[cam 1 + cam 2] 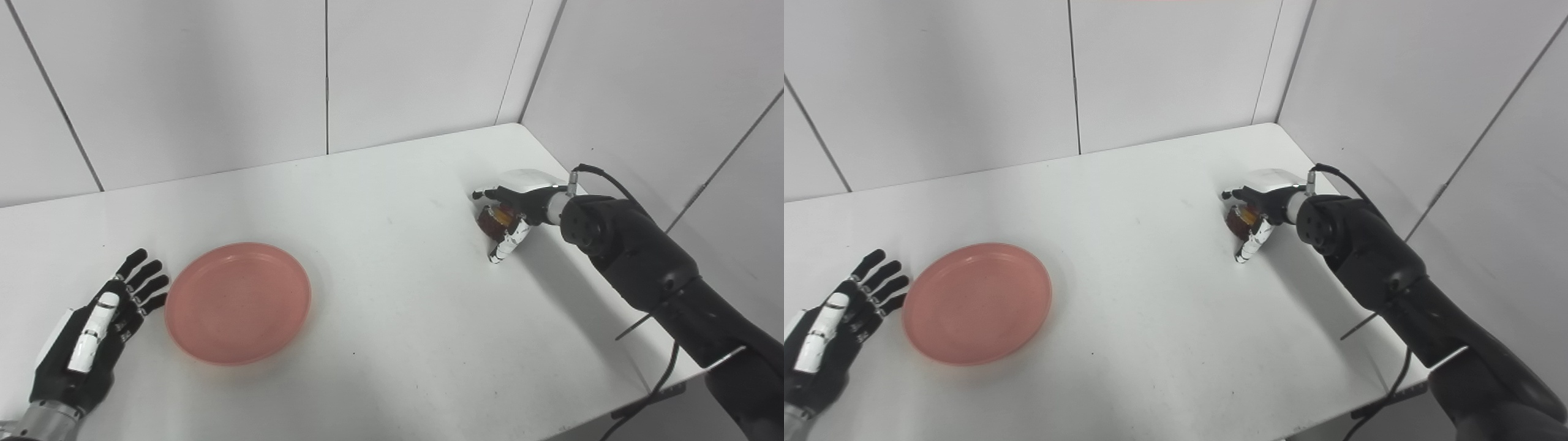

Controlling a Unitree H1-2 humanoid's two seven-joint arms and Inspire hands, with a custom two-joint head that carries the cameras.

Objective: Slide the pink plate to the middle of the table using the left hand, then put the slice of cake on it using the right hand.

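Cake slice (493, 219), brown and orange, inside right hand (511, 211)

Empty pink plate (237, 303) lies left; brown cake slice (492, 220) far right.

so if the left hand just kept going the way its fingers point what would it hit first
Probably the round pink plastic plate: the left hand points up and right, and the plate's left rim is right by its fingertips. It might only clip the plate's rim; depth is unclear.
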